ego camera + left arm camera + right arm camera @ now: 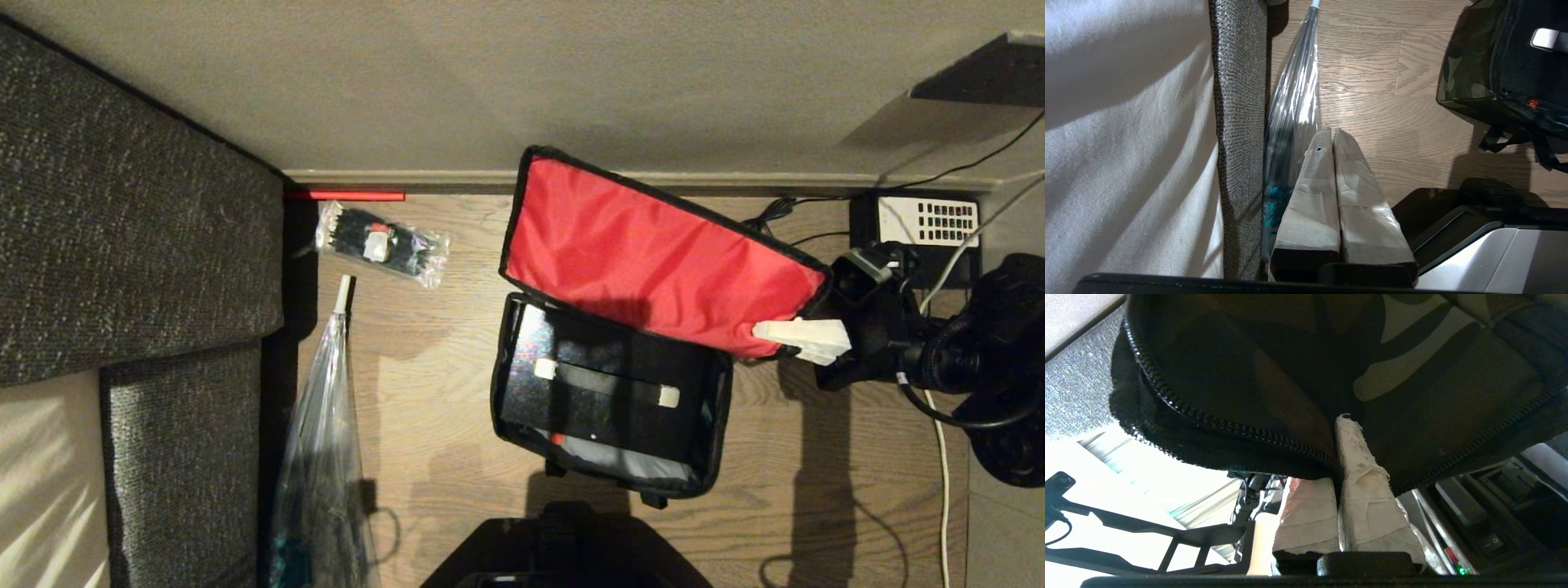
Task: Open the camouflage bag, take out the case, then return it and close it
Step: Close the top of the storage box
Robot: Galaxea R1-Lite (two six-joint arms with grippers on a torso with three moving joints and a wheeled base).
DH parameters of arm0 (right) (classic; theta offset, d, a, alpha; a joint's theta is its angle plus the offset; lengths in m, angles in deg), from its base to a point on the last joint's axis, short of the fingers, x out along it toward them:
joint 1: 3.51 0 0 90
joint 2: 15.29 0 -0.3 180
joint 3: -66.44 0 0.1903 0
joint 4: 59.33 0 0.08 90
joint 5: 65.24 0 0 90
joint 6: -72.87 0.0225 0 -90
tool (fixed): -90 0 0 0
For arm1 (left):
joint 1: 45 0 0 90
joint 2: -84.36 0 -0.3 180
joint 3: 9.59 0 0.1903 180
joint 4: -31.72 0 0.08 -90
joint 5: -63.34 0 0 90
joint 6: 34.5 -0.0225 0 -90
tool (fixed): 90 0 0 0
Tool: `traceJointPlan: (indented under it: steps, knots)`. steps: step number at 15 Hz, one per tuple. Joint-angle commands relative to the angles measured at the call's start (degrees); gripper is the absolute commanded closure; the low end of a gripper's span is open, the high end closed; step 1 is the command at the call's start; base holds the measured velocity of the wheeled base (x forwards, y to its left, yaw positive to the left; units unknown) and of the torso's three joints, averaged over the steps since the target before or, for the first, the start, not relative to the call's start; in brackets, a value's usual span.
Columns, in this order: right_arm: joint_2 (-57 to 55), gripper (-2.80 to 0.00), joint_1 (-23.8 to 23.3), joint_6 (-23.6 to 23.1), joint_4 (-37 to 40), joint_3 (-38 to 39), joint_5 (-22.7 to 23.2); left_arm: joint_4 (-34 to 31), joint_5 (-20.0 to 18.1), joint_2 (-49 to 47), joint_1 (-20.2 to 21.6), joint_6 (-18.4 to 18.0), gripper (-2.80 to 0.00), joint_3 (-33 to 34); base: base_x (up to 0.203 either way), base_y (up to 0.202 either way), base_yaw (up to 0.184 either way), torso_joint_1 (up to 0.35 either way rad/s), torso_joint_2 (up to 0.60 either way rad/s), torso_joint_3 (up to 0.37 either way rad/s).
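From the head camera, the right arm reaches in from the right edge, its wrist bent toward the middle of the scene. The right pincer [796, 336] is pressed together on the lower right corner of the raised flap of the camouflage bag [653, 253], holding the red lining up and open. The bag's body lies on the wooden floor [441, 392] directly beneath the flap, and the case [604, 384] rests inside it, left of and below the pincer. A clear packet [384, 243] lies near the wall, well apart from the bag.

From the left wrist, the left pincer [1329, 136] hangs with fingers pressed together and empty above the floor, beside a sofa [1239, 102]; the bag sits apart at the frame's edge.

From the right wrist, the pale fingers [1359, 457] pinch the flap's zippered edge, camouflage fabric draping over them.
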Motion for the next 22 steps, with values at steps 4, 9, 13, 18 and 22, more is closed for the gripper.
traceJointPlan:
  steps: [4, 9, 13, 18, 22]
  knots:
    - [-0.83, 0.00, -0.47, 0.91, -0.43, 0.04, 0.33, 0.01, 0.03, 0.00, 0.01, 0.01, 0.00, 0.00, 0.000, 0.000, 0.000, 0.000, 0.00, 0.000]
    - [-0.74, 0.00, -1.17, 0.91, -0.43, -0.14, 0.42, 0.01, 0.03, 0.00, 0.01, 0.01, 0.00, 0.00, 0.000, 0.000, 0.000, 0.000, 0.00, 0.000]
    - [-0.39, 0.00, -1.26, 0.91, -0.43, -0.23, 0.42, 0.01, 0.03, 0.00, 0.01, 0.01, 0.00, 0.00, 0.000, 0.000, 0.000, 0.000, 0.00, 0.000]
    - [-0.31, 0.00, -1.26, 0.83, -0.43, 0.39, 0.33, -0.07, 0.03, 0.00, 0.01, 0.18, 0.00, 0.00, 0.000, 0.000, 0.000, 0.000, 0.00, 0.000]
    - [-0.47, 0.00, -1.26, 0.81, -0.43, 0.41, 0.23, 0.01, 0.03, 0.06, 0.01, 0.10, 0.00, 0.00, 0.000, 0.000, 0.000, 0.000, 0.00, 0.000]
